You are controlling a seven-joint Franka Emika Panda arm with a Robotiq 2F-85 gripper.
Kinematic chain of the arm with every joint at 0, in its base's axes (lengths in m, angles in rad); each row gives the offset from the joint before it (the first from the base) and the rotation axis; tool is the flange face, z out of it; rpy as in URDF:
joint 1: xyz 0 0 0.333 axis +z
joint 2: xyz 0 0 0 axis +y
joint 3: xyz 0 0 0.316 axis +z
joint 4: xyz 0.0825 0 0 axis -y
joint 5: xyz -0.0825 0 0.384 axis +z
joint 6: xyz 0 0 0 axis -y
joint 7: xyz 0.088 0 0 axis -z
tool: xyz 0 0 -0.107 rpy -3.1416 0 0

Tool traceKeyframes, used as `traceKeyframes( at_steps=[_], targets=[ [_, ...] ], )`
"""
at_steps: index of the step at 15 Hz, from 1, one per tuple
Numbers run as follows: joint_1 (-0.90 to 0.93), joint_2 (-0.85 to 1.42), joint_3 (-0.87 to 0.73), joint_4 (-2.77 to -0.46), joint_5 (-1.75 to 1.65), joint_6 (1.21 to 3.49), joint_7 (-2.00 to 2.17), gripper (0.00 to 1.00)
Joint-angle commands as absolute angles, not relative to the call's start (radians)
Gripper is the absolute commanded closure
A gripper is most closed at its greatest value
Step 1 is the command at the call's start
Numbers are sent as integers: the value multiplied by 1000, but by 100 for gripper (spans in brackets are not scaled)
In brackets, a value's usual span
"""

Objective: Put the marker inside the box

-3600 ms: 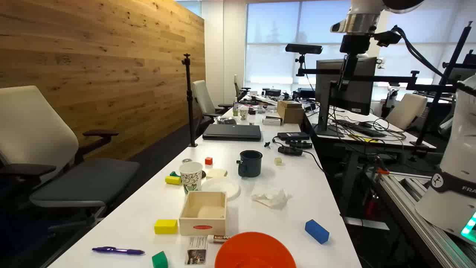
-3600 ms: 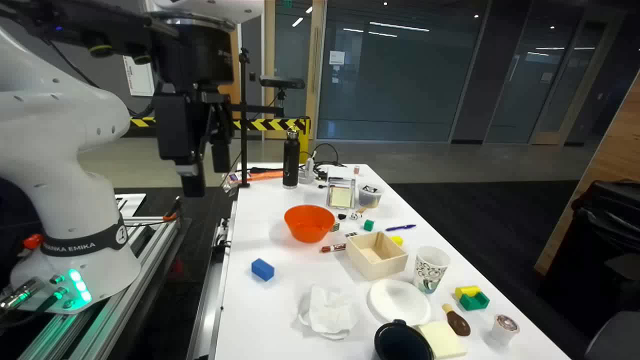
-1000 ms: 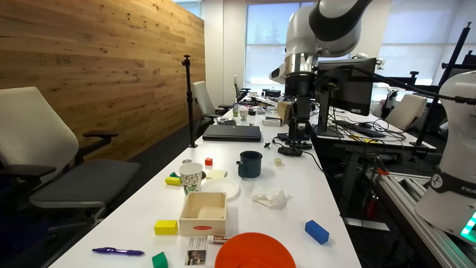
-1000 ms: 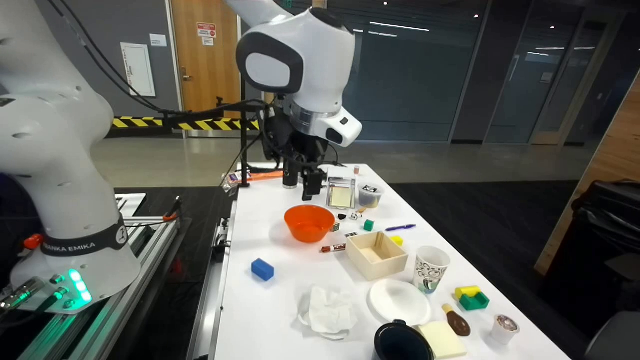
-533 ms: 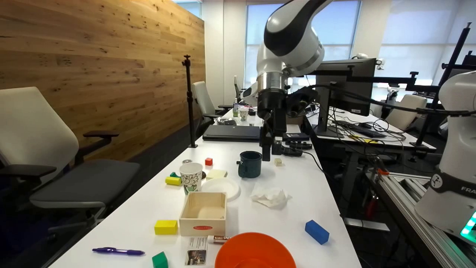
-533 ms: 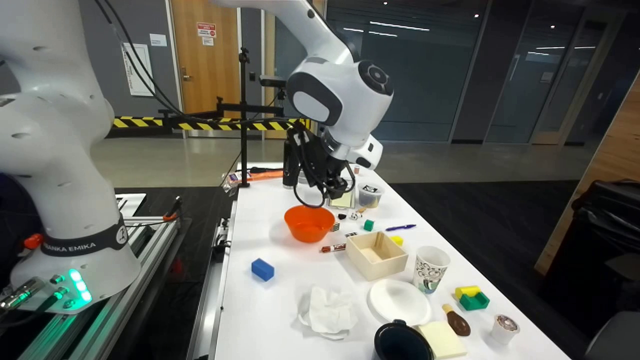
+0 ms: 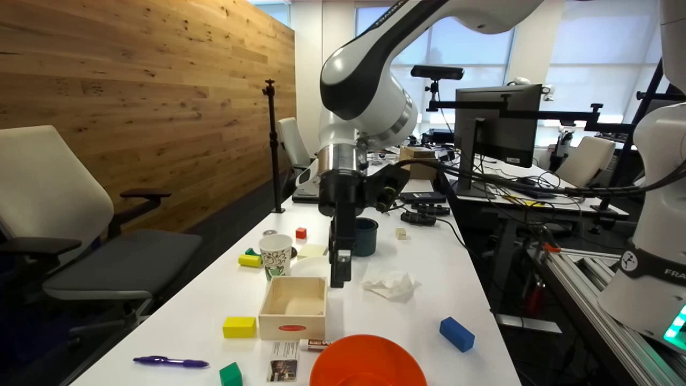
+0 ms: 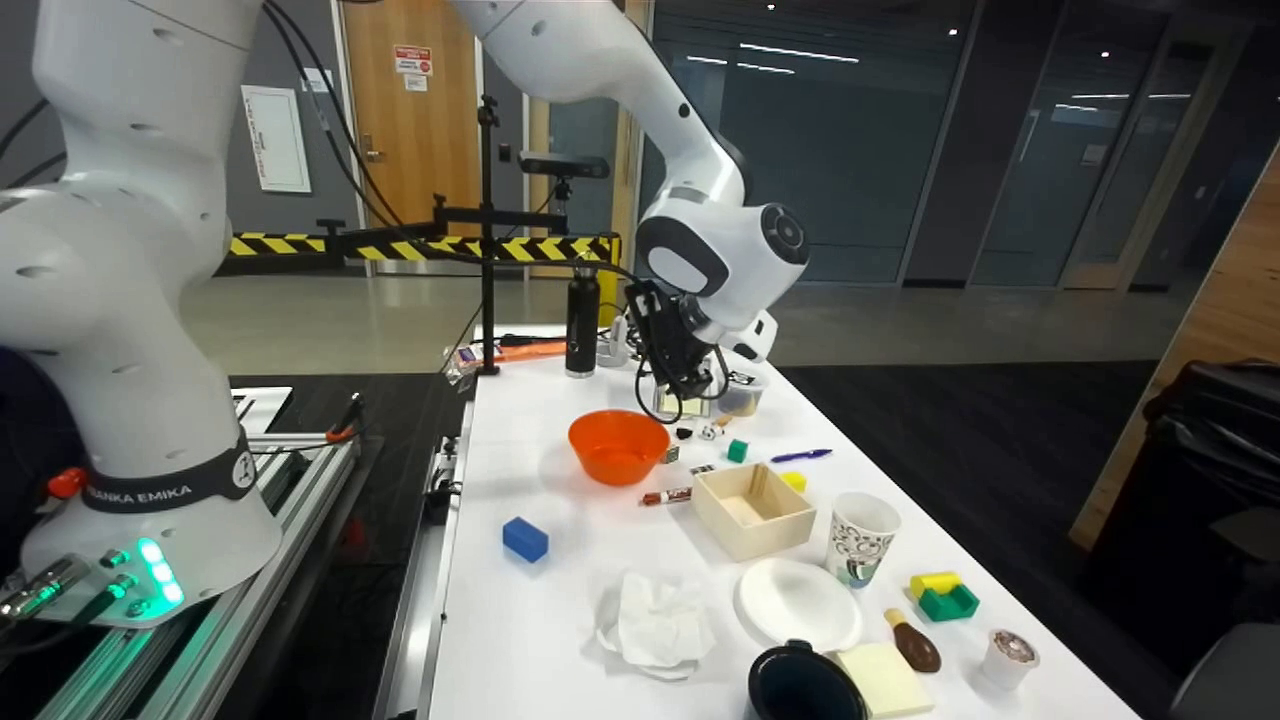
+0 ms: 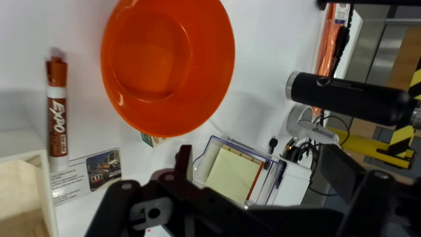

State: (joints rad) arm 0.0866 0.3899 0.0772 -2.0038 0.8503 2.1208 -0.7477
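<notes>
Wrist view — desk (image 9: 263,36), box (image 9: 19,187), and a marker (image 9: 58,115) lying just outside the box.

FRANKA reads along the arm (image 7: 370,91) in an exterior view. The wrist view clearly shows the end effector (image 9: 260,159) — its fingers wide apart. All three views hold the orange bowl (image 9: 167,65). An exterior view adds the box's red oval label (image 7: 292,327), too small to read. EXPO is legible only in the wrist view, on the marker between bowl and box, beside a card (image 9: 88,176) of blurred text.
</notes>
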Motion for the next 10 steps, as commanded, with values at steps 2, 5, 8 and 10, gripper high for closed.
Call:
traceKeyframes(
  at_steps=[2,5,8,10],
  targets=[
    [93,506,148,-1916,983,2296,-651,0],
    [80,494,160,-1939,936,2287,-667,0],
    [78,503,161,-1929,937,2290,-660,0],
    [80,510,160,-1926,942,2314,-668,0]
  ],
)
